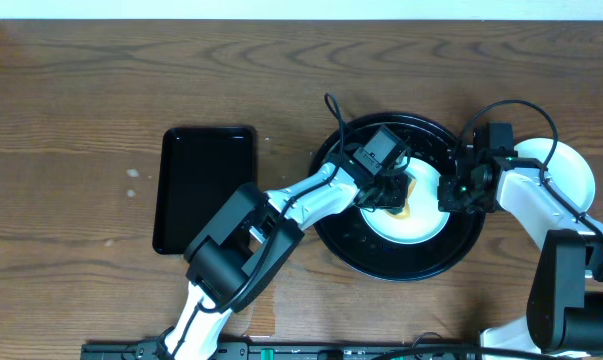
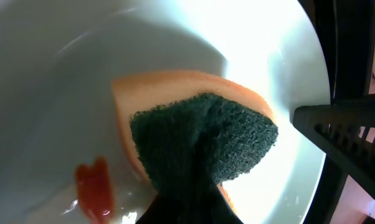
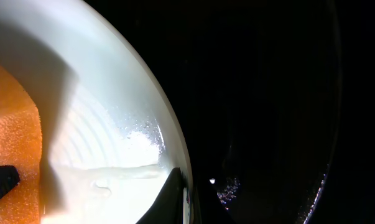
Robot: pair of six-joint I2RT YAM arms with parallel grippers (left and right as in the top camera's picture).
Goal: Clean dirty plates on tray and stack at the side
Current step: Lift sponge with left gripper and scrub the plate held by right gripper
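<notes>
The dirty plate (image 1: 421, 222), pale, round and shallow, lies inside the large round glossy black tray (image 1: 381, 262), a little toward its 4 o'clock side in the overhead view. The right gripper (image 1: 451, 192) is closed on the plate's rim at about 3 o'clock, apparently steadying it. The left gripper (image 1: 389, 192) is clamped on an orange sponge with a dark green scouring face (image 2: 199, 134), pressed onto the plate near its middle. In the left wrist view, the small orange smear (image 2: 94, 190) lies just beside the sponge at about 8 o'clock, not under it, its long axis running roughly 12 to 6. The left arm is nearer, so the wipe probably needs to sweep that way. Another pale plate (image 1: 571, 170) sits off the tray at 3 o'clock.
</notes>
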